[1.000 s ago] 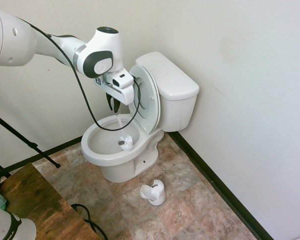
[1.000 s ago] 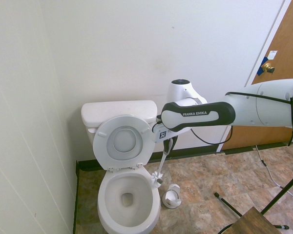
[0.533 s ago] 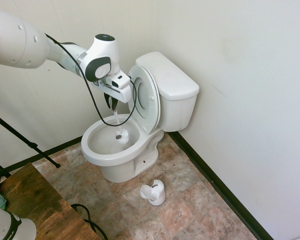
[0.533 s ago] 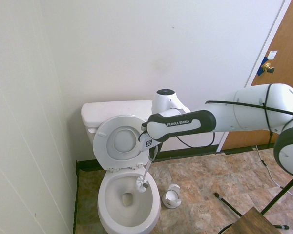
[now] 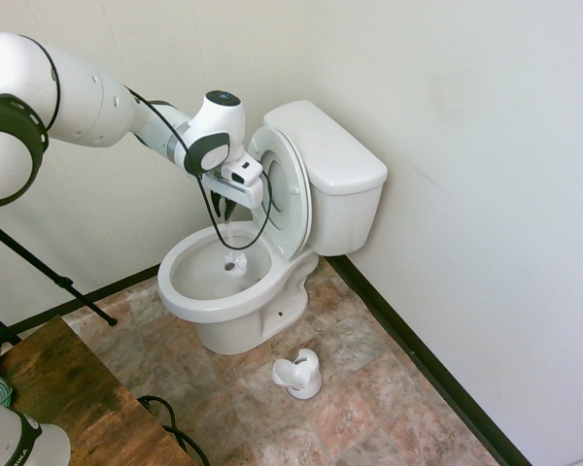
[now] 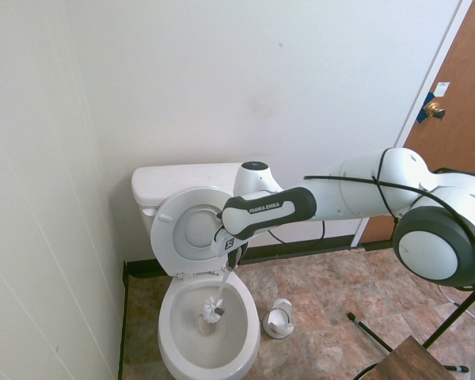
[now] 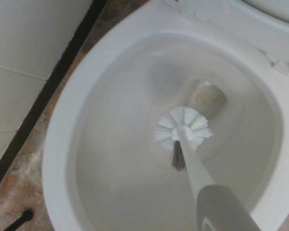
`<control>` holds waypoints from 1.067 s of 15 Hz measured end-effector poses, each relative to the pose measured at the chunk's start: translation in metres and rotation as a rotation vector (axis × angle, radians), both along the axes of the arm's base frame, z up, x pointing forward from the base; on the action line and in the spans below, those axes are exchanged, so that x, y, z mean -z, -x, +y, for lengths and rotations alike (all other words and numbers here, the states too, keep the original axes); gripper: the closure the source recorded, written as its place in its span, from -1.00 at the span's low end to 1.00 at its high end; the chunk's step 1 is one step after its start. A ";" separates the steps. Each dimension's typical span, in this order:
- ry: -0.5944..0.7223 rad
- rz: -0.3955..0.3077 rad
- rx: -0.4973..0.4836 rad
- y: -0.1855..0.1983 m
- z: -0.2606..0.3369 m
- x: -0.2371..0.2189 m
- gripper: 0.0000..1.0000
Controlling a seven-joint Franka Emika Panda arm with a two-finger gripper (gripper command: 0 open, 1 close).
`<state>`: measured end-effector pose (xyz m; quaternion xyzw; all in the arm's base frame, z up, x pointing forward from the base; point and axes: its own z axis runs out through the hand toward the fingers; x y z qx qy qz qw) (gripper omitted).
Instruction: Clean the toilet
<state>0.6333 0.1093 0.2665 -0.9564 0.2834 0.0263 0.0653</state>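
Note:
The white toilet [image 5: 248,325] stands in the corner with its lid and seat raised against the tank [image 6: 190,180]. My gripper [image 5: 225,210] hangs over the bowl, shut on the handle of a white toilet brush [image 5: 235,262]. The brush slants down from the gripper [image 6: 232,258], and its bristle head [image 6: 214,309] sits low inside the bowl, close to the drain. In the wrist view the brush head [image 7: 183,130] rests just in front of the drain opening, with the bowl wall [image 7: 111,120] all around it.
A small white brush holder [image 5: 299,374] stands on the tiled floor beside the toilet's base, also seen as the brush holder [image 6: 279,318]. Walls close in behind and to one side. A brown door [image 6: 459,103] is at the far right. A wooden table corner [image 5: 68,388] sits nearby.
The arm has carried the brush from over the bowl's rim towards the bowl's middle and lower, so the head now sits deep inside near the drain. The grip has not changed.

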 end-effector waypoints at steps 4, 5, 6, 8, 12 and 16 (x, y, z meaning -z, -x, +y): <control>0.004 -0.011 0.051 -0.021 0.017 0.029 1.00; 0.014 -0.013 0.076 -0.026 0.020 0.035 1.00; 0.031 -0.018 0.102 -0.031 0.025 0.040 1.00; 0.073 -0.023 0.149 -0.036 0.037 0.048 1.00; 0.114 -0.029 0.196 -0.046 0.063 0.065 1.00; 0.138 -0.019 0.227 -0.069 0.071 0.079 1.00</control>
